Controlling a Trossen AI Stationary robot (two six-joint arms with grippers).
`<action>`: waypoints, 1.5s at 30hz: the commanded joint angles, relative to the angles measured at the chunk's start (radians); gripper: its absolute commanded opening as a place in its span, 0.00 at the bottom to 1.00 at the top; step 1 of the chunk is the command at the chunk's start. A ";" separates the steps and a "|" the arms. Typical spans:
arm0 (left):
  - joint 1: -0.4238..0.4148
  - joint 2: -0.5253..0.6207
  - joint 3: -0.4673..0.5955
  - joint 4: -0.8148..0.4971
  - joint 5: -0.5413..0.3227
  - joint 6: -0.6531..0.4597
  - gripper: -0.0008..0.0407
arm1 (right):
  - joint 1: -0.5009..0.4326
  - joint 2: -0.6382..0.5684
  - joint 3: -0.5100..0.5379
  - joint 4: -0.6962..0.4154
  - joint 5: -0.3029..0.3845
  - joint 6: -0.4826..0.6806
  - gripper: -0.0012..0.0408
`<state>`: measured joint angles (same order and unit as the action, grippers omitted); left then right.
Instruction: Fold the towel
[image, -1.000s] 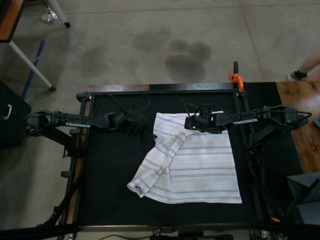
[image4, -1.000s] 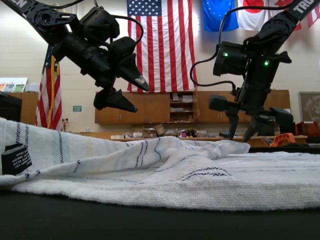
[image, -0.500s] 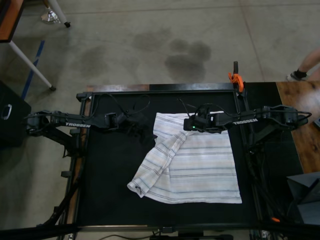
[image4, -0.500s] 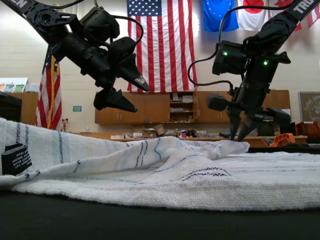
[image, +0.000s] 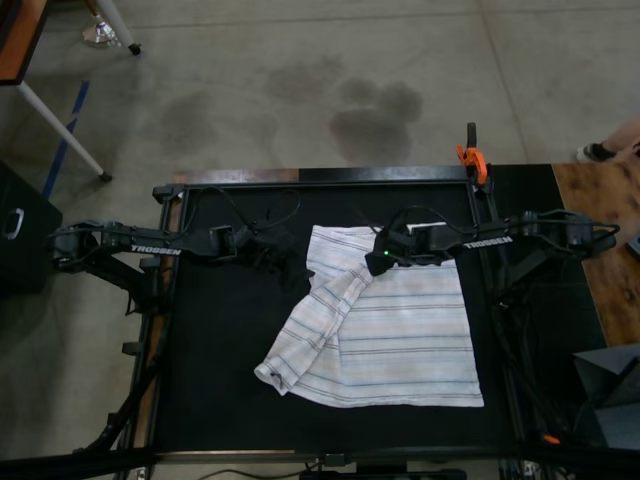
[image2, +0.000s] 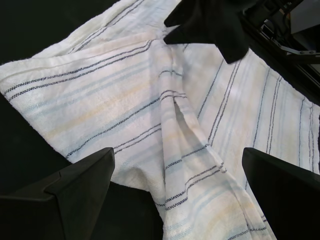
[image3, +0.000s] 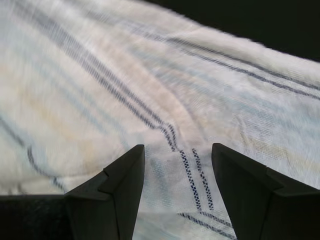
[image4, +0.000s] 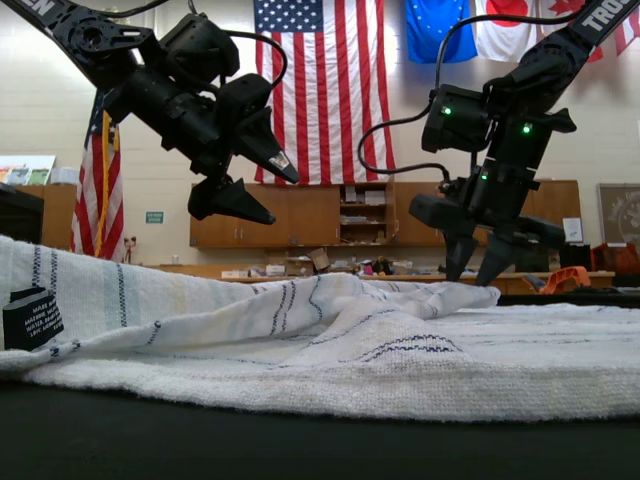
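The towel (image: 400, 330) lies on the black table (image: 220, 360), white with thin dark stripes. Its left part, as the top view shows it, is folded over in a diagonal bunched ridge (image: 320, 320). My left gripper (image: 295, 272) hovers open above the towel's far left edge, well clear of the cloth (image4: 283, 200). In its wrist view the fingers stand wide apart over the towel (image2: 100, 100). My right gripper (image: 378, 262) is open, its tips low just above the ridge's far end (image4: 468, 275). Striped cloth (image3: 100, 75) fills the space under and between its fingers (image3: 120, 185).
An orange clamp (image: 472, 160) grips the table's far edge. A wooden surface (image: 600, 230) lies at the top view's right, with a person's foot (image: 600, 150) beyond it. A black box (image: 20, 225) stands off the table at the left.
My right gripper has moved toward the top view's left and come down close to the towel's raised fold. The left arm and the towel have stayed put.
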<state>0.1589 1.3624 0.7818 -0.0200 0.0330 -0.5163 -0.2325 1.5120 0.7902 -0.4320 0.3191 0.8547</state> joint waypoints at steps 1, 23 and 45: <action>0.000 0.000 0.000 0.000 0.000 0.001 0.87 | -0.002 -0.002 0.003 -0.013 -0.003 -0.015 0.43; 0.000 0.000 0.000 0.000 0.000 0.016 0.87 | -0.005 -0.003 0.035 -0.273 -0.163 -0.177 0.41; 0.000 0.000 0.000 0.000 0.000 0.019 0.87 | -0.006 -0.007 -0.014 -0.251 -0.157 0.225 0.41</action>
<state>0.1593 1.3628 0.7822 -0.0208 0.0330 -0.4984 -0.2382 1.5043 0.7834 -0.6907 0.1608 1.0870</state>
